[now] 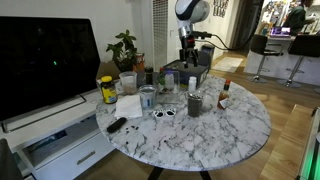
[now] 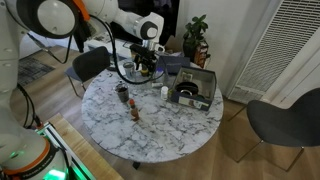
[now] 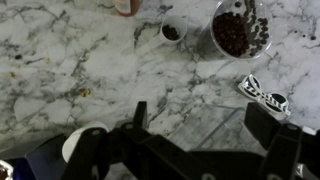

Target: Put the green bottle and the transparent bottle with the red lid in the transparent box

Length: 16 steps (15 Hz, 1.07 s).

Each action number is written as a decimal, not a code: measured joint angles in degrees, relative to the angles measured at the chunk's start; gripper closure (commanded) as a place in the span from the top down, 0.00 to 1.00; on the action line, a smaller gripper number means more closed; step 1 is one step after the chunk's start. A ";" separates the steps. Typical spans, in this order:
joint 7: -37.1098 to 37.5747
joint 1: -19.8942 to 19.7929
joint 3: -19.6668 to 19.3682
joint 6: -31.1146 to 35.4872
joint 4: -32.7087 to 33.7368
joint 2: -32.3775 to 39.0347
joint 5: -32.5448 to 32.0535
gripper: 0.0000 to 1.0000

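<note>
My gripper (image 1: 187, 60) hangs open and empty at the back of the round marble table (image 1: 240, 130), just above the transparent box (image 1: 196, 76). The box also shows in an exterior view (image 2: 205, 100), with the gripper (image 2: 150, 62) right of it. In the wrist view the fingers (image 3: 205, 125) frame a clear edge of the box (image 3: 215, 108). The transparent bottle with the red lid (image 1: 225, 95) stands upright near the table's middle, apart from the gripper; it also shows in an exterior view (image 2: 135, 108). A slim dark bottle (image 1: 147, 77), probably the green bottle, stands among the jars.
A dark-filled glass jar (image 1: 194, 102) (image 3: 238, 32) stands near the middle. Sunglasses (image 1: 163, 113) (image 3: 265, 98), a clear cup (image 1: 148, 97), a white napkin (image 1: 128, 105), a yellow-labelled jar (image 1: 107, 90) and a black remote (image 1: 117, 125) crowd one side. A potted plant (image 1: 125, 45) stands behind.
</note>
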 measured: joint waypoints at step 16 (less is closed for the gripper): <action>8.78 -0.66 -6.04 24.91 -30.37 -13.86 -0.18 1.00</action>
